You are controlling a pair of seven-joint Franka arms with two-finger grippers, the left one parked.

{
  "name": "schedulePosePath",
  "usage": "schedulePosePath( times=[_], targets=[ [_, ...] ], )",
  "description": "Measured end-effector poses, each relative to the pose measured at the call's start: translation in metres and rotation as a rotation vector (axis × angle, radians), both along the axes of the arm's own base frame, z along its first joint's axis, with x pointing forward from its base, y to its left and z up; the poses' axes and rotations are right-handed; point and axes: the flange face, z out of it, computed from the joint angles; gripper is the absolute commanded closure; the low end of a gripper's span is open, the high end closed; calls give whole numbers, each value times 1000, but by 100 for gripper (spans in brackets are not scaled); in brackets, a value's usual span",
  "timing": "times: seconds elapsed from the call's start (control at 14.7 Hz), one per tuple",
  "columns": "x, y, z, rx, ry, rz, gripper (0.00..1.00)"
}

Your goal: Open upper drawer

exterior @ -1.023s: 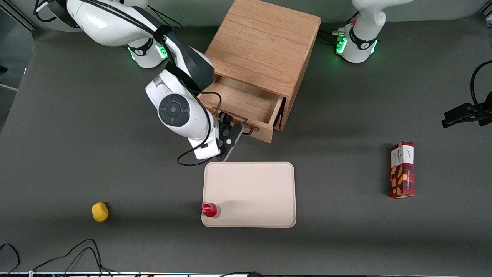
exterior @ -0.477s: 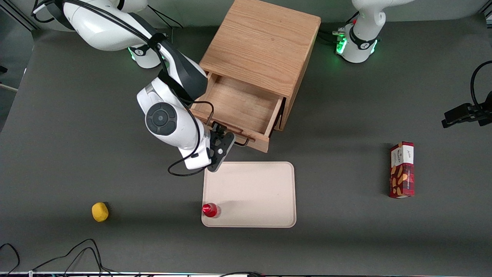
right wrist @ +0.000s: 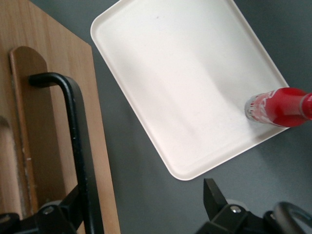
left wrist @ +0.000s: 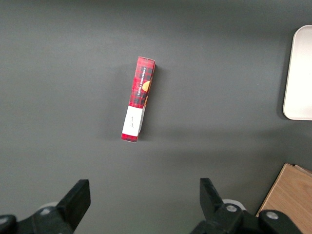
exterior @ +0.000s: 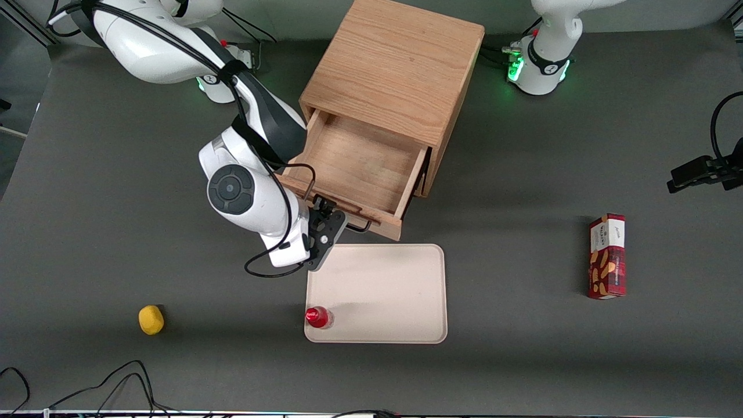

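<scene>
Sitting pulled well out of the wooden cabinet (exterior: 400, 69), the upper drawer (exterior: 354, 168), tray bare inside. Hooking its black wire handle (right wrist: 78, 146), the gripper (exterior: 328, 223), jaws looking spread, one on each side of the bar rather than pinching it tight. Lying just nearer the front camera than the drawer front, a cream tray (exterior: 383, 290), well below the gripper. Standing on the tray's corner nearest the camera, a small red bottle (exterior: 317, 317). Resting on the bench (exterior: 522, 360) well off from the tray toward the working arm's end, a yellow lump (exterior: 151, 320). Lying toward the parked arm's end, a red snack box (exterior: 607, 256).
</scene>
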Motion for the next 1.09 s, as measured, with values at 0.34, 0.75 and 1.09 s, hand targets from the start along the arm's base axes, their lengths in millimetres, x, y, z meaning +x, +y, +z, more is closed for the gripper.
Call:
schedulePosePath(
  times=[0.34, 0.75, 1.09],
  targets=[
    [15, -15, 1, -3, -21, -2, 0],
    [28, -28, -4, 1, -54, -27, 0],
    [33, -29, 3, 6, -73, -26, 0]
  ],
)
